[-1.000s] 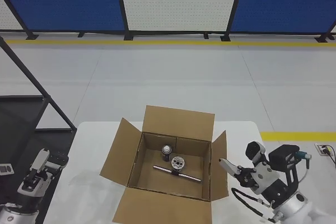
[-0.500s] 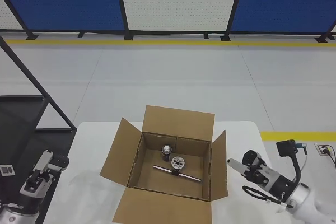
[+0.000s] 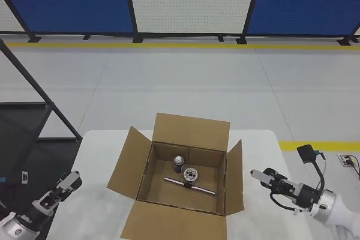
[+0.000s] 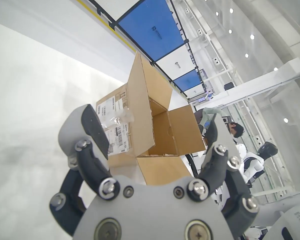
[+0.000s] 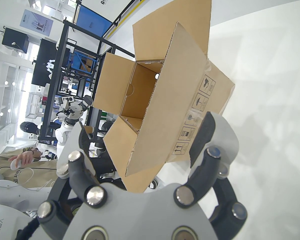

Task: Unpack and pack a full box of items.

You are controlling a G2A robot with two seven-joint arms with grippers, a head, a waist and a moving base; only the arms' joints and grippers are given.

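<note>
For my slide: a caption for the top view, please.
Open cardboard box on table holds bottle, round part and rod; left end effector and right end effector flank it.

The left gripper point(image 4: 152, 126) has a light grey palm plate studded with silver screws, black linkages, and 2 pale grey fingers point(image 4: 95, 128) faced with black pads. The right gripper point(image 5: 145, 128) is built the same. A black cable point(image 3: 318, 171) arcs over the white-and-black right arm point(image 3: 300, 195).
</note>
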